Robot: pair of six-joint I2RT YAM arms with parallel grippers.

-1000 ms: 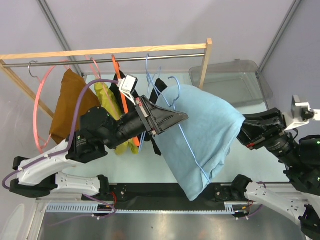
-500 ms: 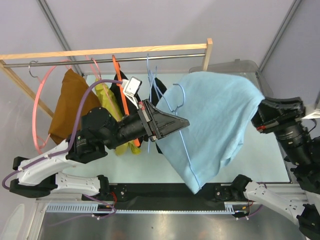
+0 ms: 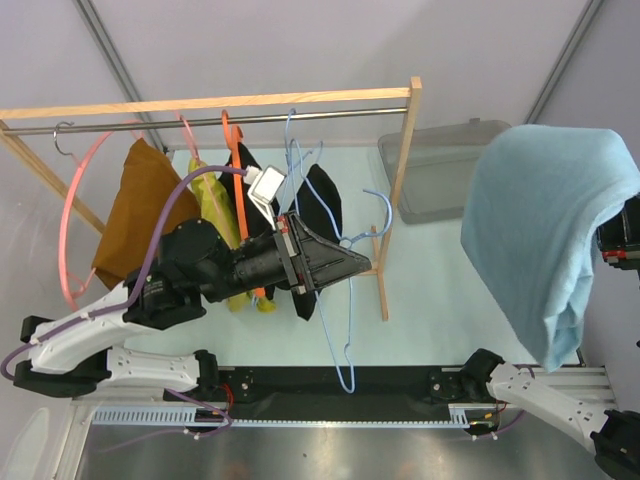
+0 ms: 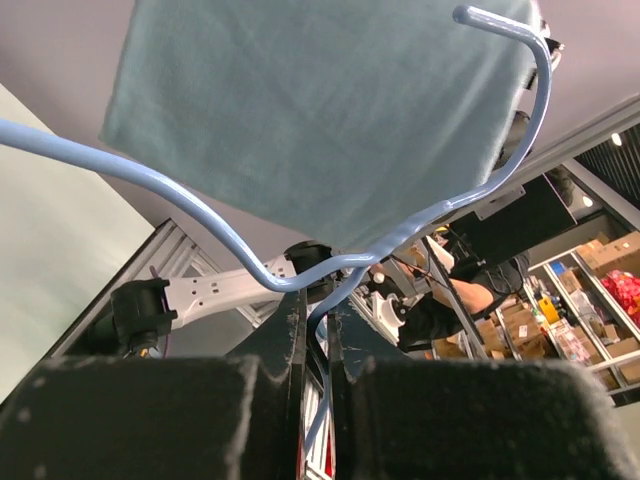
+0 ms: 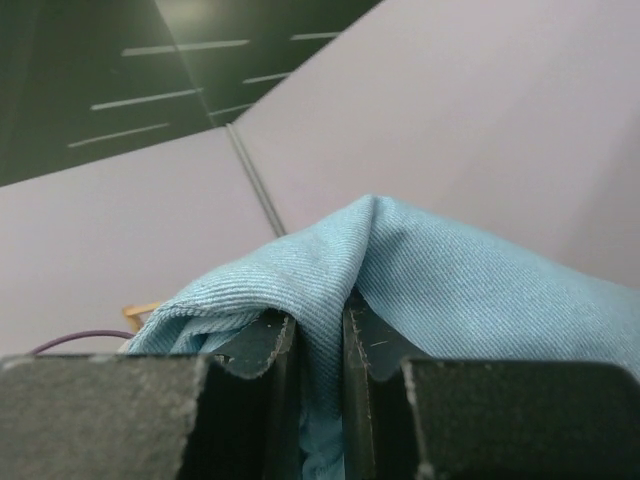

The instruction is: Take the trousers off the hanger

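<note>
Since a second ago the light blue cloth trousers have come wholly off the pale blue wire hanger and travelled to the right edge of the overhead view, where they drape well apart from it. Nearest the bases, the left gripper has its jaws pinched together on the hanger's wire below the hook. It holds the bare frame out over the pale green table, with the frame's lower end dangling toward the near edge. To the right, the right gripper is clamped on a fold of the trousers, which hang from it in a long drop; from above it is mostly hidden behind the cloth. Farther back, the wooden rack with a metal rail carries a brown garment, a yellow-green one and a black one. A clear plastic bin sits by the rack's right post. The removal itself looks done. What remains, seemingly, is setting the trousers down: the right arm would need to lower them onto a bare spot before letting go, keeping the trailing hem off the rack post.
</note>
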